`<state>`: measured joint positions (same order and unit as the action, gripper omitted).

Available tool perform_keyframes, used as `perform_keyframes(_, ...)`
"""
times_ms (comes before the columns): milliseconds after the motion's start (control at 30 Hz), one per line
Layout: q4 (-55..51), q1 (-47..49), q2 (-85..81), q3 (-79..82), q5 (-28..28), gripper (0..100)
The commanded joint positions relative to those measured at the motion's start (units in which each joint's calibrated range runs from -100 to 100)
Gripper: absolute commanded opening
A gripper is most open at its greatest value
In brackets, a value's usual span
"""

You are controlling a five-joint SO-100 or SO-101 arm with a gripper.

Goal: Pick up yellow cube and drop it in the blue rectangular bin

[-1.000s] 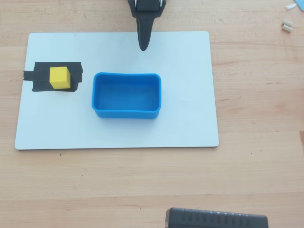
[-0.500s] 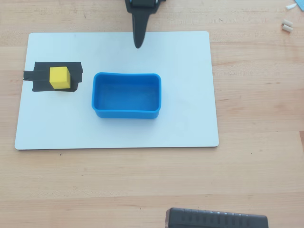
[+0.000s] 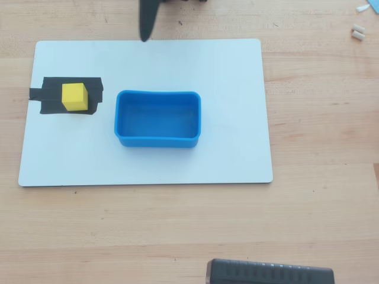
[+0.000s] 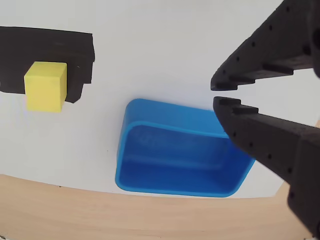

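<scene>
1. At the left of the overhead view, the yellow cube [image 3: 74,97] sits on a black tape patch [image 3: 95,87] near the left edge of a white board [image 3: 231,65] lying on the wooden table [image 3: 320,118]. The wrist view shows the yellow cube [image 4: 45,85] upright, with flat matte faces and nothing touching it.
2. It looks light and rigid, probably not slippery. Two opposite side faces, taken squarely about mid-height, seem the best hold; a corner grip could let it twist.
3. Above and to the right of the cube in the overhead view, the gripper [image 3: 144,36] hangs over the board's top edge, well apart from the cube. In the wrist view its fingers [image 4: 245,75] are nearly together, with only a thin gap and nothing between them.
4. Further right, near the board's middle, the blue rectangular bin [image 3: 157,142] stands empty, near the cube but not touching it.
</scene>
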<state>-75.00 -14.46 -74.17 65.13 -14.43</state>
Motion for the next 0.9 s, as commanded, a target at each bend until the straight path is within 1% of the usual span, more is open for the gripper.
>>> perform_keyframes(0,0.27,-3.9,12.25,-12.86,-2.69,0)
perform_keyframes(333,0.43,-11.36,40.59,-35.77,-6.94,0)
perform_keyframes(500,0.43,-14.45,54.15,-45.86,-7.57,0)
perform_keyframes(867,2.0,-13.16,68.64,-55.68,-8.74,1)
